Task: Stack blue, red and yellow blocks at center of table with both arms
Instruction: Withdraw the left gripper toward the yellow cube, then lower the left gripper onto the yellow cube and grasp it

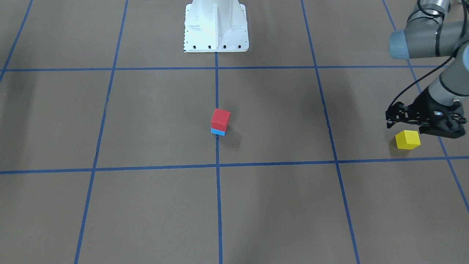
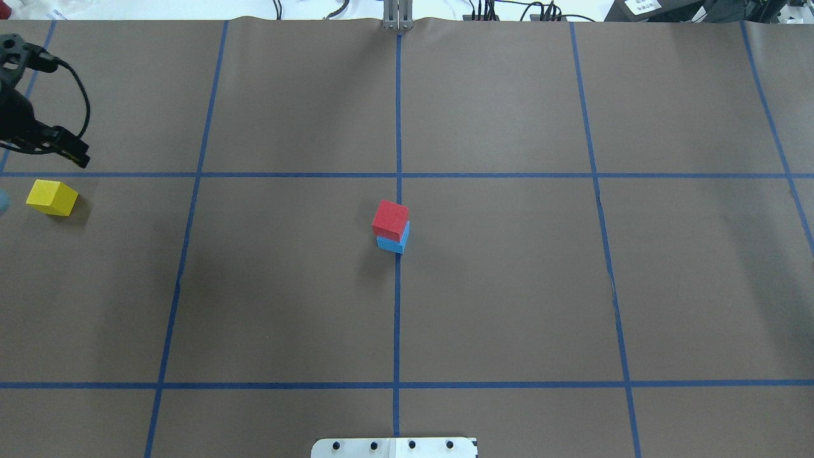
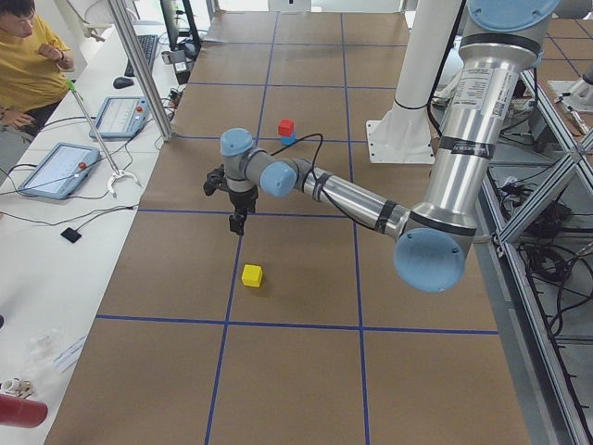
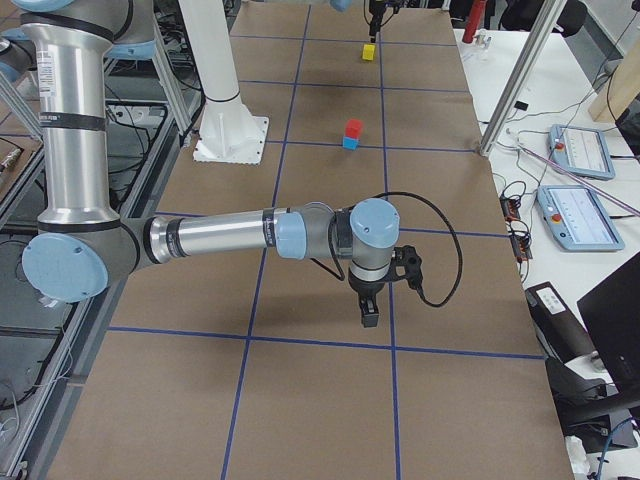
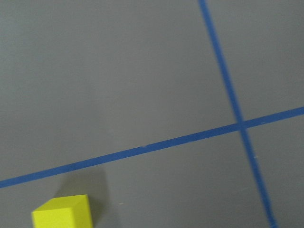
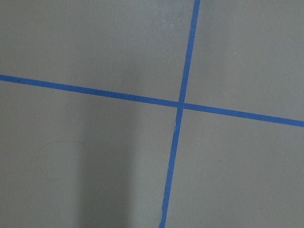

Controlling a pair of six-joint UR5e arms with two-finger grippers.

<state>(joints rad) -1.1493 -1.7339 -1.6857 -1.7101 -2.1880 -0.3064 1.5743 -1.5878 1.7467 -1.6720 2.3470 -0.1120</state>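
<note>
A red block (image 1: 220, 119) sits on a blue block (image 1: 218, 131) at the table's centre, a little askew; the stack also shows in the overhead view (image 2: 390, 219). A yellow block (image 1: 407, 139) lies alone on the table at the robot's far left; it also shows in the overhead view (image 2: 52, 197) and at the bottom of the left wrist view (image 5: 64, 212). My left gripper (image 1: 425, 131) hangs just above and beside the yellow block without touching it; its jaws are open and empty. My right gripper (image 4: 368, 318) shows only in the exterior right view, high over bare table; I cannot tell its state.
The white robot base (image 1: 216, 25) stands at the table's robot-side edge. Blue tape lines (image 2: 397, 175) divide the brown table into a grid. An operator in yellow (image 3: 28, 56) sits past the far edge, with tablets (image 3: 57, 169) and cables on a side desk.
</note>
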